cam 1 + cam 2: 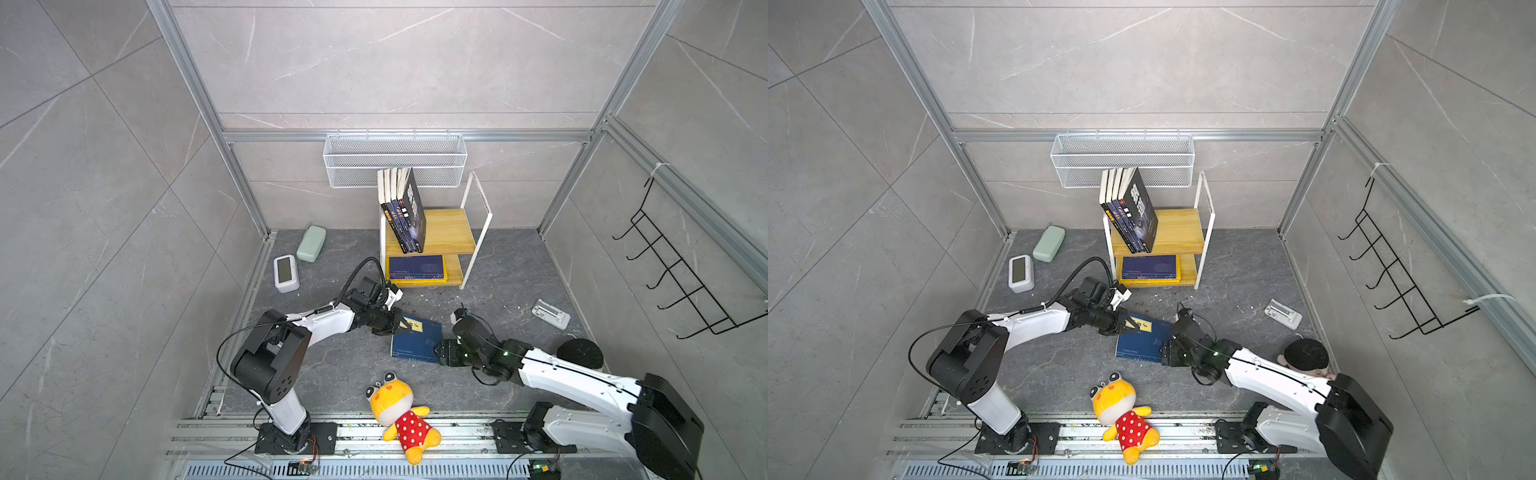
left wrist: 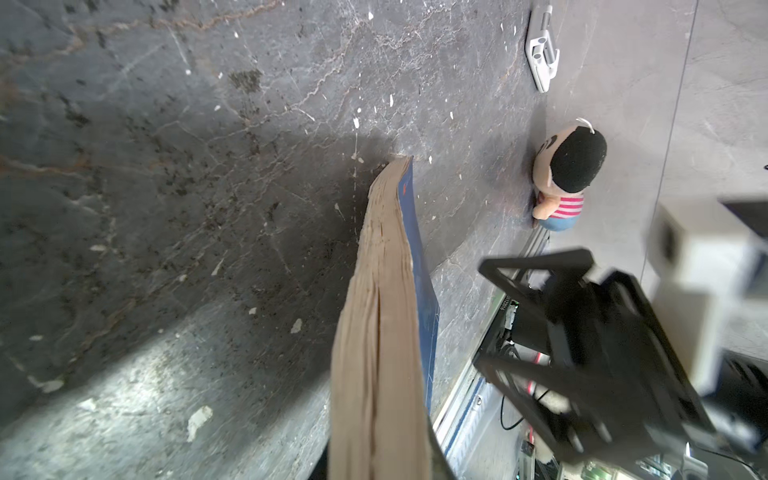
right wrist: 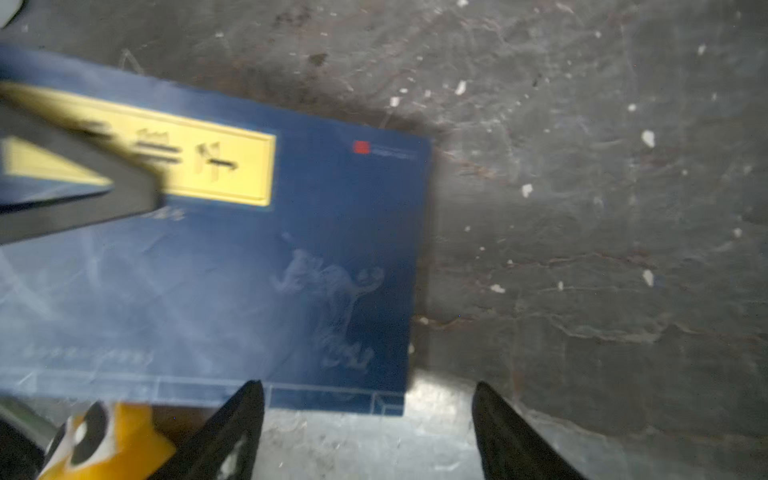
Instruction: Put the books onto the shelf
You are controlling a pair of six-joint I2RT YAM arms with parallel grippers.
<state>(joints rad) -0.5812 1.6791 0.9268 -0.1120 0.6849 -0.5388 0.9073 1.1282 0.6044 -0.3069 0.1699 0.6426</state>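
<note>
A dark blue book (image 1: 417, 343) (image 1: 1142, 345) with a yellow title box is held up at a tilt over the dark floor between the two arms. My left gripper (image 1: 404, 325) (image 1: 1133, 325) is shut on its far left edge. In the left wrist view the book's tan page edge (image 2: 382, 311) runs out from between the jaws. My right gripper (image 1: 437, 353) (image 1: 1165, 353) (image 3: 370, 432) stands open just off the book's (image 3: 249, 270) near right corner, with nothing between its fingers. On the shelf (image 1: 451, 232) (image 1: 1179, 232), several books (image 1: 409, 216) lean upright on the top board and more books (image 1: 415, 268) lie flat below.
A yellow plush frog (image 1: 399, 411) lies at the front rail. A boy doll (image 1: 579, 353) (image 2: 569, 174) sits by the right arm. A white clock (image 1: 286, 272), a green case (image 1: 311, 243) and a white clip (image 1: 550, 313) lie on the floor. A wire basket (image 1: 395, 160) hangs behind the shelf.
</note>
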